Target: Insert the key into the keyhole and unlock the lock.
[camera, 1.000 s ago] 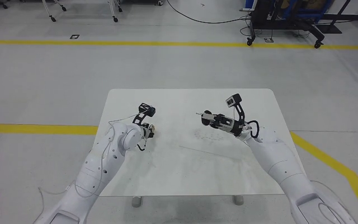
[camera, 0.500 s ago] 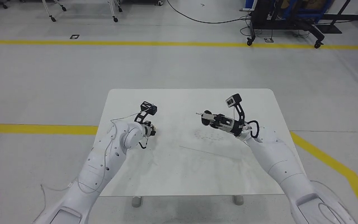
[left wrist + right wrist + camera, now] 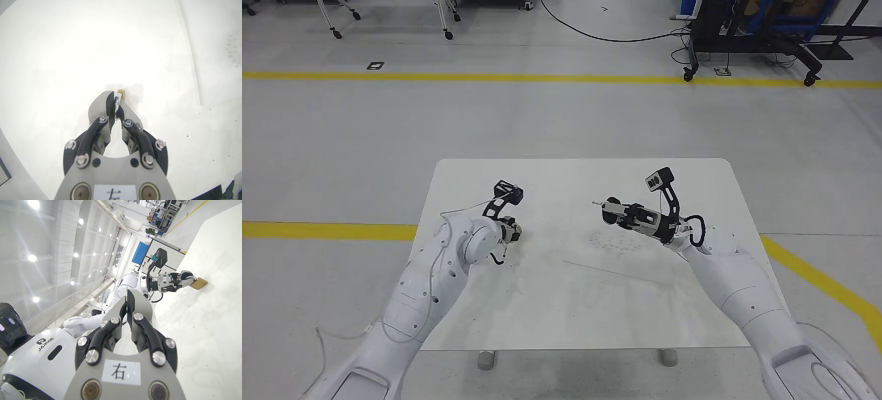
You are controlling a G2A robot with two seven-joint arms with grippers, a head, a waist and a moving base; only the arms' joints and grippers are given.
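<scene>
A small brass padlock (image 3: pixel 198 283) hangs at the table surface on the left side of the white table (image 3: pixel 582 300). My left gripper (image 3: pixel 115 94) is shut on its silver shackle (image 3: pixel 116 106), and a corner of the brass body (image 3: pixel 121 93) shows past the fingertips. In the top view this gripper (image 3: pixel 512 232) is left of centre. My right gripper (image 3: pixel 608 209) hovers right of centre, pointing toward the lock, shut on a thin metal key (image 3: pixel 596 204). The key (image 3: pixel 126 297) shows edge-on between the dark pads. A wide gap separates key and lock.
Dark specks (image 3: pixel 607 242) mark the tabletop near the middle. The table's far edge (image 3: pixel 582 160) and near edge (image 3: pixel 572 347) lie well away from both grippers. Grey floor with yellow lines (image 3: pixel 542 77) surrounds the table.
The left arm has stayed almost in place, its gripper closing on the padlock. The right arm has kept still.
</scene>
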